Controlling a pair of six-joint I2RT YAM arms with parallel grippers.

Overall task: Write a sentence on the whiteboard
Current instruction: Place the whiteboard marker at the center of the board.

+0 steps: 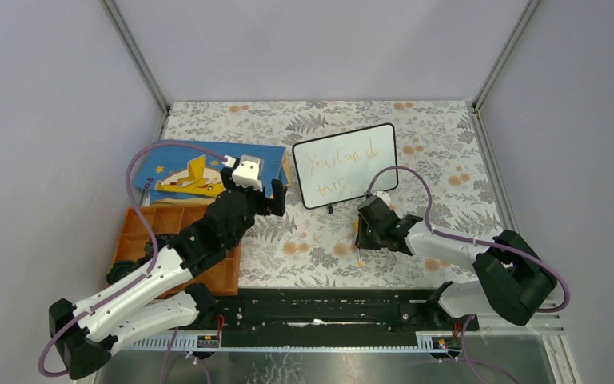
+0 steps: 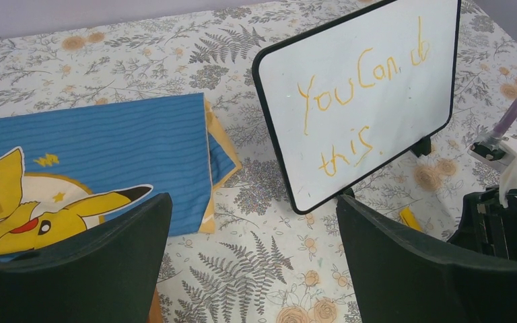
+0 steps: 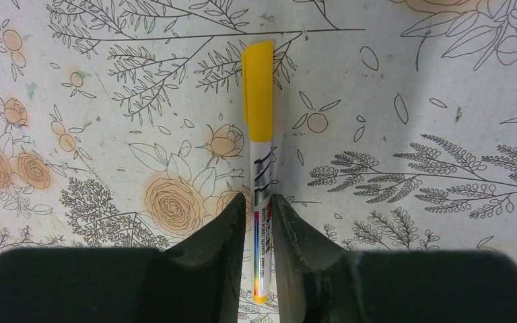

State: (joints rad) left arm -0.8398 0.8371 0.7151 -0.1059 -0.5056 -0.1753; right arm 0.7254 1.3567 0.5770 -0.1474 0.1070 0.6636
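Whiteboard [image 1: 370,170] stands beyond right gripper [image 1: 364,231], apart; marker [image 3: 258,101] clamped.

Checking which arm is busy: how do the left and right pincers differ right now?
The left pincer stands wide open and empty; the right pincer is shut on a yellow-capped marker. The left pincer hangs by the blue cloth, the right pincer near the whiteboard. Both are black.

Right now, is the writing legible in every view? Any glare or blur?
Top external: the sentence is faint and small on the whiteboard, no glare. Left wrist: crisp, readable, evenly lit. Right wrist: whiteboard out of frame, marker sharp.
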